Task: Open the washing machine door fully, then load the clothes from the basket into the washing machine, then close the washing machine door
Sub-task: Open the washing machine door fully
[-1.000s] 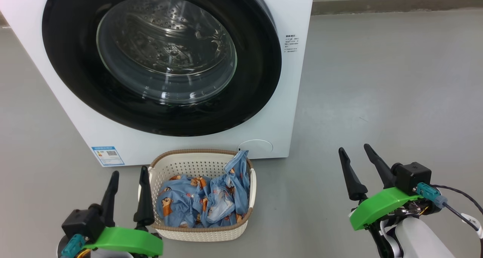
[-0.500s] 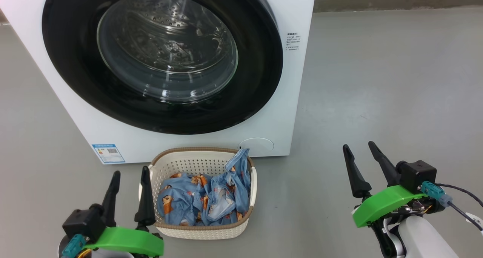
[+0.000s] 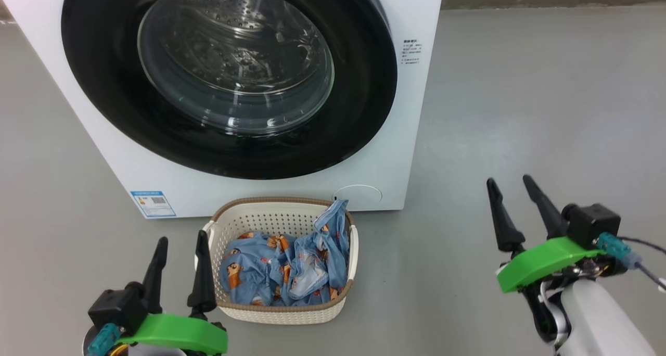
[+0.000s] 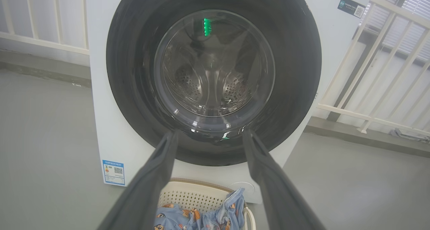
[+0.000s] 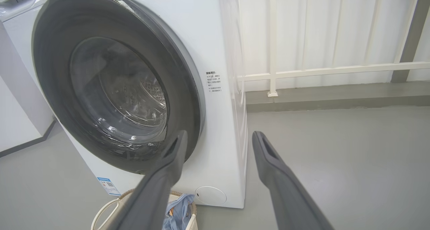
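Green plastic brackets (image 3: 546, 262) carry the two grippers closest to the head camera. The left gripper (image 3: 182, 238) stands just left of the basket (image 3: 281, 314), its two dark fingers spread wide with nothing between them. In the head view its inner finger overlaps the basket's left handle, and whether they touch cannot be told. The right gripper (image 3: 508, 180) hangs well to the right of the basket over bare grey floor (image 3: 520, 111), also spread wide and empty, its fingers pointing away from the robot.

The basket sits on the floor, cream with a brown rim. The clothes (image 3: 281, 272) lie crumpled inside it, light blue with orange-brown bears, and one fold rises over the rim at the basket's far right corner.

Directly behind the basket, and very near it, stands the washing machine (image 3: 411, 137). Low on its white front, a blue label (image 3: 153, 203) lies behind and left of the basket, and a round white cover (image 3: 358, 193) sits just behind the basket's far right corner. Above the basket the glossy black door (image 3: 359, 85) is closed against the machine's front. Its glass window (image 3: 234, 59) shows the perforated steel drum (image 4: 208, 85).

Farthest from the basket, beyond the machine, a white railing (image 5: 319, 70) runs along the wall.
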Robot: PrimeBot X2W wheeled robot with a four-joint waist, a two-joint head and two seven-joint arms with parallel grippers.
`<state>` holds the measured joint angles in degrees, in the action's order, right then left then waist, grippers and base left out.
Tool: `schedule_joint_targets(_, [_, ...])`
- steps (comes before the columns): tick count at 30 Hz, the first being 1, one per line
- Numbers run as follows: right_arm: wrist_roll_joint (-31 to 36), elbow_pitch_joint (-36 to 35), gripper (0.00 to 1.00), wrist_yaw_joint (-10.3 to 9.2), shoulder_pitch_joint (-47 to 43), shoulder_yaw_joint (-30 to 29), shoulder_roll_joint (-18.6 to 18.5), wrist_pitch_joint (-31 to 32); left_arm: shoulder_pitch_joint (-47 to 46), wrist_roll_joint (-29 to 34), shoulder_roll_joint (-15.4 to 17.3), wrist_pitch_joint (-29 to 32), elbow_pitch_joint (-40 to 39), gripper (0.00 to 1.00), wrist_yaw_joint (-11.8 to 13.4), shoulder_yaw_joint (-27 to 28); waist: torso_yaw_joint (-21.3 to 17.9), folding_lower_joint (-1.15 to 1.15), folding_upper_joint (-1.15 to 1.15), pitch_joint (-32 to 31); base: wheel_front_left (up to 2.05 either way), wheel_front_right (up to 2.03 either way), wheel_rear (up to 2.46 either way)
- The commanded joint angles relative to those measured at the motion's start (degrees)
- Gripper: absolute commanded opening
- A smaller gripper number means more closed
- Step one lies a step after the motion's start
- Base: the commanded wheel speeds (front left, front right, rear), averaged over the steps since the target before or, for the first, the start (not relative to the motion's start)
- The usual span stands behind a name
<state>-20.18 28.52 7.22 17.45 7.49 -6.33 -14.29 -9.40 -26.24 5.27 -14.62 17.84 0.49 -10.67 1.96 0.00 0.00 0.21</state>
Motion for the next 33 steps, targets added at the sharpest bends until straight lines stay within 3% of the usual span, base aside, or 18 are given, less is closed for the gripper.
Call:
schedule_joint_targets(1, [-0.5,-1.8,1.0,0.26,2.9,1.0,-0.6,-0.7,-2.1,-0.1,0.6,-0.3,-1.0,1.0,-0.1,1.8,0.1,0.0,0.0,0.3,0.0,0.0,0.0])
schedule_joint_targets(3, [-0.8,-2.1,1.0,0.26,3.5,0.7,-0.9,-0.7,-2.1,-0.1,0.6,-0.3,-1.0,1.0,0.0,1.8,0.2,0.0,0.0,0.6,0.0,0.0,0.0])
schedule_joint_targets(5, [-1.0,-2.3,0.84,0.26,4.2,0.4,-1.2,-0.7,-2.2,-0.2,0.6,-0.3,-1.0,1.0,0.1,1.7,0.3,0.0,0.0,0.9,0.0,0.0,0.0])
schedule_joint_targets(7, [-1.4,-2.4,0.48,0.26,5.1,0.0,-1.6,-0.7,-2.4,-0.2,0.6,-0.3,-1.0,1.0,0.2,1.7,0.5,0.0,0.0,1.3,0.0,0.0,0.0])
schedule_joint_targets(8, [-1.5,-2.5,0.4,0.26,5.6,-0.2,-1.9,-0.7,-2.5,-0.2,0.6,-0.3,-1.1,1.0,0.2,1.7,0.6,0.0,0.0,1.6,0.0,0.0,0.0])
schedule_joint_targets(11, [-2.1,-2.8,0.0,0.26,7.1,-0.8,-2.5,-0.7,-3.0,-0.2,0.6,-0.3,-1.3,1.0,0.2,1.6,0.9,0.0,0.0,2.5,0.0,0.0,0.0])
schedule_joint_targets(17, [-5.5,-3.4,0.0,0.26,9.7,-2.4,-4.1,-0.7,-3.9,-0.1,0.5,-0.3,-1.8,1.0,0.2,1.4,1.9,0.0,0.0,4.4,0.0,0.0,0.0])
schedule_joint_targets(22, [-12.6,-3.6,0.0,0.26,12.9,-2.9,-5.5,-0.2,-4.8,-0.1,0.7,-0.4,-2.7,1.0,-0.2,1.6,2.6,0.0,0.0,6.5,0.0,0.0,0.0])
schedule_joint_targets(25, [-19.2,-3.2,0.0,0.26,14.5,-3.1,-6.2,0.7,-5.3,0.1,0.6,-0.4,-3.2,1.0,-0.3,1.6,3.2,0.0,0.0,7.6,0.0,0.0,0.0])
schedule_joint_targets(27, [-30.4,-2.4,0.0,0.26,18.3,-3.8,-7.9,3.5,-6.3,0.4,0.5,-0.4,-4.1,1.0,-0.5,1.9,4.2,0.0,0.0,9.9,0.0,0.0,0.0])
schedule_joint_targets(33, [-43.4,-0.6,0.0,0.26,23.3,-5.5,-9.6,9.7,-7.1,0.9,0.2,-0.4,-4.8,1.0,-0.7,2.4,5.5,0.0,0.0,12.4,0.0,0.0,0.0])
